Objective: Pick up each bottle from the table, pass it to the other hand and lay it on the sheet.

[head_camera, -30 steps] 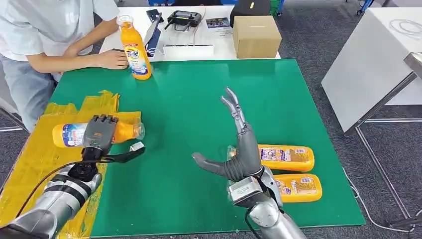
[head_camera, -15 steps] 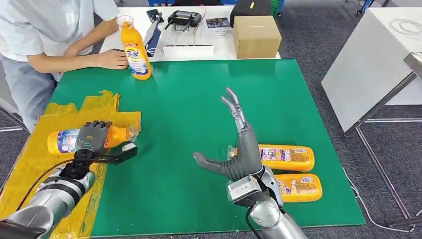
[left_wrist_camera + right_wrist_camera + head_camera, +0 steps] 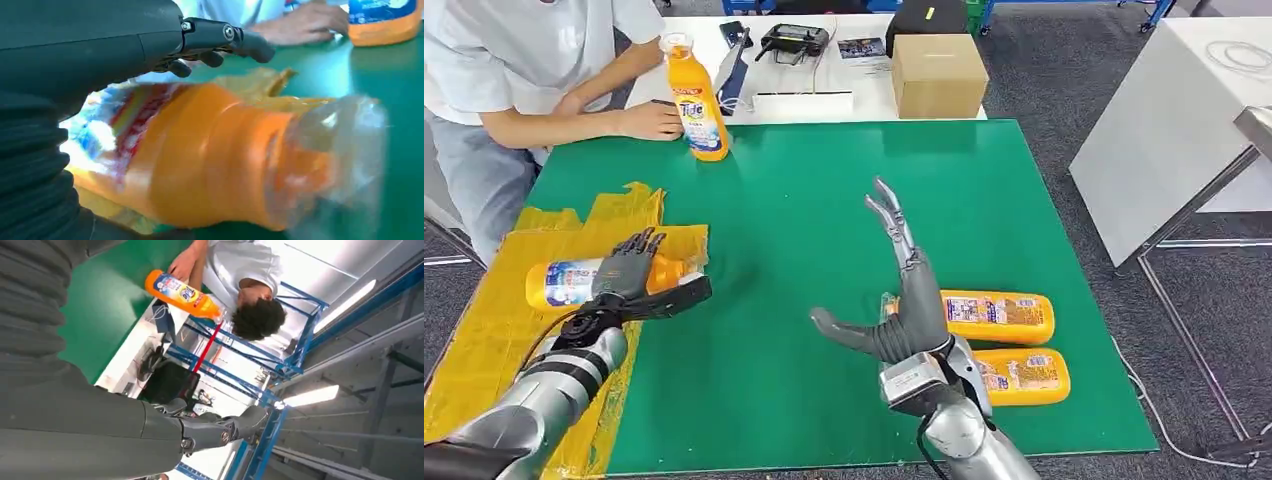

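The bottle (image 3: pixel 589 278) on the sheet (image 3: pixel 484 330) is partly covered by the left hand (image 3: pixel 629 275); its cap end is blurred in the wrist view.

Over the last second the left hand (image 3: pixel 629 275) has released the orange plastic bottle with the clear cap (image 3: pixel 574 280): its fingers (image 3: pixel 639 245), earlier curled over the bottle's middle, are now spread apart above it. The bottle has come down onto the crumpled yellow sheet (image 3: pixel 484 330), where it lies on its side.
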